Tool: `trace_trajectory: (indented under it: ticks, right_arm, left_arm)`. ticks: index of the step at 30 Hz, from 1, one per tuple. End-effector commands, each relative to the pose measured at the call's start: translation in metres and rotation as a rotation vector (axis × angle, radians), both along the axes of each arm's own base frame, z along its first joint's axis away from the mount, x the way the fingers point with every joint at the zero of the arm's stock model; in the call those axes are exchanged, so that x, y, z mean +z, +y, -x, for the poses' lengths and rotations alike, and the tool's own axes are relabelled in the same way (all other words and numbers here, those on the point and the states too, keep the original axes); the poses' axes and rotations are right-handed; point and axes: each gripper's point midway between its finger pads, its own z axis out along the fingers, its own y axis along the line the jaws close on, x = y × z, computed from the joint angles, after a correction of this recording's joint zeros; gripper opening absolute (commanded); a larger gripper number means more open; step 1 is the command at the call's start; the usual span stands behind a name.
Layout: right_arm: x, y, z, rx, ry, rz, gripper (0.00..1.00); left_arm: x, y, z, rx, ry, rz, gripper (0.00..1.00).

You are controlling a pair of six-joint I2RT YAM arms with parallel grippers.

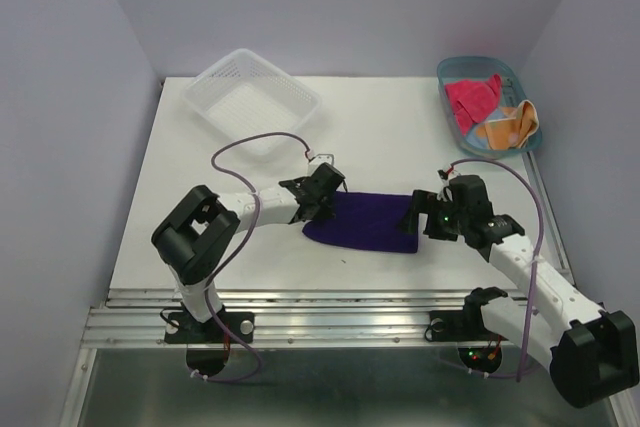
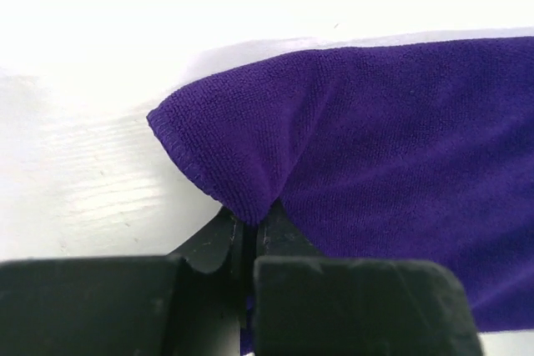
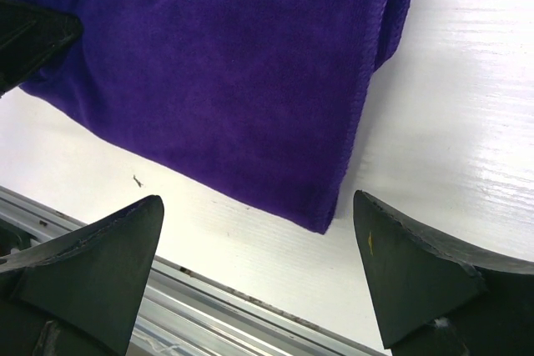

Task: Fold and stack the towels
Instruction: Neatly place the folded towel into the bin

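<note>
The dark purple towel (image 1: 362,223) lies folded on the white table between my two arms. My left gripper (image 1: 318,205) is shut on its left edge; in the left wrist view the cloth (image 2: 375,156) is pinched between the fingers (image 2: 275,231) and pulled up into a peak. My right gripper (image 1: 420,213) is open over the towel's right end; in the right wrist view its fingertips (image 3: 125,239) stand wide apart, with the towel's near corner (image 3: 325,214) between them. The pink-red towel (image 1: 472,97) and the orange towel (image 1: 510,125) lie crumpled in the blue bin (image 1: 452,72).
A clear plastic basket (image 1: 250,99) stands at the back left of the table. The blue bin stands at the back right corner. A metal rail (image 1: 330,299) runs along the table's near edge, close to my right gripper.
</note>
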Motion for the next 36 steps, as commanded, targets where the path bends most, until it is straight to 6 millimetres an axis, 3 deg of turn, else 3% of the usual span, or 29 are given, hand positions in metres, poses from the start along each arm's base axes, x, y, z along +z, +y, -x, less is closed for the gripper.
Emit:
trace_trajectory:
  ticks: [1, 4, 6, 11, 14, 20, 23, 30, 36]
  right_arm:
    - [0.029, 0.002, -0.015, 0.000, -0.099, -0.008, 1.00]
    - [0.032, 0.001, -0.017, -0.008, -0.113, -0.007, 1.00]
    - [0.033, 0.000, -0.017, -0.009, -0.116, -0.007, 1.00]
    - [0.034, 0.003, -0.016, 0.007, -0.121, -0.022, 1.00]
    - [0.035, 0.005, -0.016, 0.009, -0.124, -0.029, 1.00]
    - [0.036, 0.003, -0.016, 0.002, -0.134, -0.027, 1.00]
    - [0.036, 0.003, -0.016, 0.000, -0.133, -0.025, 1.00]
    - [0.036, 0.001, -0.017, -0.009, -0.132, -0.016, 1.00]
    - [0.032, -0.001, -0.019, -0.020, -0.120, 0.001, 1.00]
  left_arm:
    - [0.017, 0.020, -0.018, -0.054, -0.112, -0.231, 0.00]
    - [0.049, 0.013, -0.042, -0.128, -0.217, -0.292, 0.00]
    - [0.056, 0.015, -0.052, -0.165, -0.254, -0.355, 0.00]
    - [0.078, 0.061, -0.081, -0.098, -0.360, -0.732, 0.00]
    - [0.090, 0.065, -0.087, -0.150, -0.389, -0.810, 0.00]
    - [0.150, 0.066, -0.111, -0.102, -0.538, -0.724, 0.00]
    - [0.178, 0.079, -0.120, -0.101, -0.576, -0.740, 0.00]
    - [0.209, 0.109, -0.138, -0.084, -0.614, -0.758, 0.00]
    - [0.242, 0.109, -0.148, -0.128, -0.679, -0.770, 0.00]
